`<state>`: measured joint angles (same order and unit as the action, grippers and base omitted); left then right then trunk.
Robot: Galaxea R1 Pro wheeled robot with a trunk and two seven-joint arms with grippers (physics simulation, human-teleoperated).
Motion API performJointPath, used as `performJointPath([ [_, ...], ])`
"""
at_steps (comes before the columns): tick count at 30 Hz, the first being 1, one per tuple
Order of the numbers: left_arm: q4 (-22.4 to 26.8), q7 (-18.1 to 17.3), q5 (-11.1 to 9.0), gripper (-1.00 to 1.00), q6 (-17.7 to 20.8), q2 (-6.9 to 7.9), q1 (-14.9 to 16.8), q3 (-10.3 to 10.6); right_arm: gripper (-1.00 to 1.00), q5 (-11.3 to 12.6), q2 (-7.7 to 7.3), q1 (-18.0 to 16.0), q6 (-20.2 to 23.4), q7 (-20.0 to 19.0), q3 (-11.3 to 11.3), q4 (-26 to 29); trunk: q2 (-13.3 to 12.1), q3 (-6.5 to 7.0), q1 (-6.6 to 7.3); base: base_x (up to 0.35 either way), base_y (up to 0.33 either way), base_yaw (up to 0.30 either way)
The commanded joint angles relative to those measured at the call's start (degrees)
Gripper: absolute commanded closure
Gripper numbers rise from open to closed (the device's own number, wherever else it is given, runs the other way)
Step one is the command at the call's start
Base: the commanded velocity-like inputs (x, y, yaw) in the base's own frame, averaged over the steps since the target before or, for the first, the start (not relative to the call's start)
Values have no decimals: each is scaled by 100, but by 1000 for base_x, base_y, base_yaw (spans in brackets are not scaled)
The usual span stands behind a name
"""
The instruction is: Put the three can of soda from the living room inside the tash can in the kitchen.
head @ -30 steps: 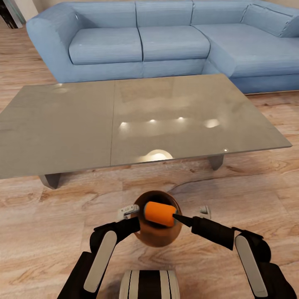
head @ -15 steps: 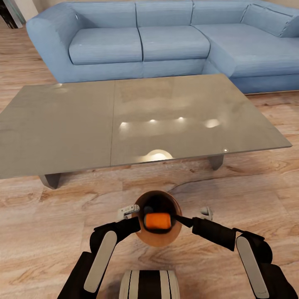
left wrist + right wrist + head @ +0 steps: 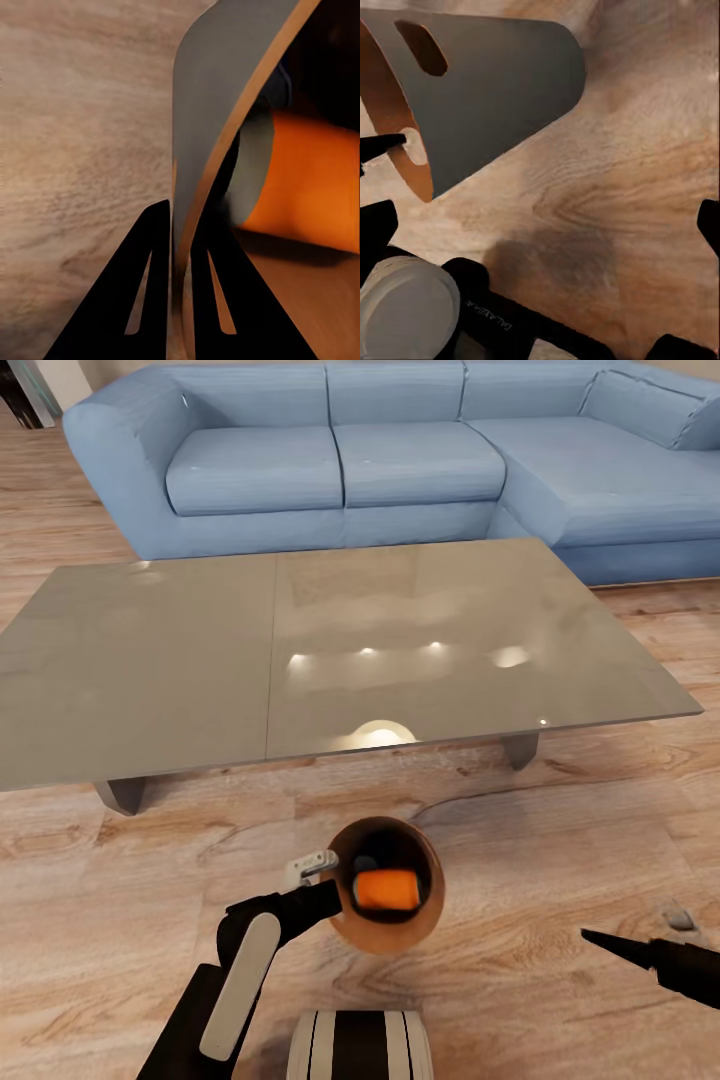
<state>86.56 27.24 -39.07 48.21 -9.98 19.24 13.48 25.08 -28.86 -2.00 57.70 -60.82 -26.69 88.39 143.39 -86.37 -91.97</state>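
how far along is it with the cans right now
Done: one can lies inside the bin; something dark beside it can't be identified. In hand: the left end effector grips the bin's rim, while the right end effector is off to the side. Left: carry the bin to the kitchen. The table shows no cans.

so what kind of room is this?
Looks like a living room: a blue L-shaped sofa, a low grey table in front of it, and a light wood plank floor.
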Motion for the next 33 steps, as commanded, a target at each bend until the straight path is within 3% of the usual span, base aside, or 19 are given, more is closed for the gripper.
performJointPath([
  [1, 1, -9, -139, 100, -44, -1, 6, 6, -100, -419, 18, 207, -203, 134, -175, -261, 0, 1, 0, 0, 0, 0],
  [3, 1, -4, -247, 100, -22, -1, 57, 1, -100, -1202, 90, 350, -711, 385, -373, -705, 0, 1, 0, 0, 0, 0],
  [4, 1, 41, -455, 100, -13, -1, 81, 2, -100, -1464, 162, 384, -999, 462, -492, -907, 0, 1, 0, 0, 0, 0],
  [8, 1, 752, -1154, 100, -7, -1, 153, 1, -100, -1778, 393, 419, -1403, 514, -831, -1122, 0, 1, 0, 0, 0, 0],
  [12, 1, 1305, -1882, 100, -4, -1, 256, 1, -100, -1846, 557, 427, -1453, 526, -884, -1145, 0, 1, 0, 0, 0, 0],
  [16, 1, 1907, -2430, 100, -4, -1, 350, -4, -100, -1856, 586, 432, -1462, 527, -884, -1138, 0, 1, 0, 0, 0, 0],
  [17, 1, 2040, -2649, 100, -4, -1, 387, -14, -100, -1857, 595, 438, -1462, 527, -883, -1130, 0, 1, 0, 0, 0, 0],
  [19, 1, 2401, -3222, 100, -4, -1, 506, -30, -100, -1859, 610, 443, -1463, 528, -876, -1125, 0, 1, 0, 0, 0, 0],
  [22, -12, 3375, -4330, 100, -38, -1, 751, -37, -100, -1863, 621, 446, -1463, 524, -854, -1108, 0, 1, 0, 0, 0, 0],
  [24, -32, 3821, -4966, 100, -62, -1, 833, -50, -100, -1865, 619, 446, -1463, 523, -849, -1101, 0, 1, 0, 0, 0, 0],
  [27, -49, 4254, -5686, 100, -82, -1, 901, -270, -100, -1866, 618, 446, -1463, 521, -843, -1092, 0, 1, 0, 0, 0, 0],
  [29, -63, 4570, -6016, 100, -147, -1, 933, -444, -100, -1867, 618, 451, -1463, 519, -839, -1089, 0, 1, 0, 0, 0, 0],
  [33, -81, 5317, -6419, 100, -422, -1, 1108, -540, -100, -1864, 620, 452, -1413, 529, -814, -1035, 0, 1, 0, 0, 0, 0],
])
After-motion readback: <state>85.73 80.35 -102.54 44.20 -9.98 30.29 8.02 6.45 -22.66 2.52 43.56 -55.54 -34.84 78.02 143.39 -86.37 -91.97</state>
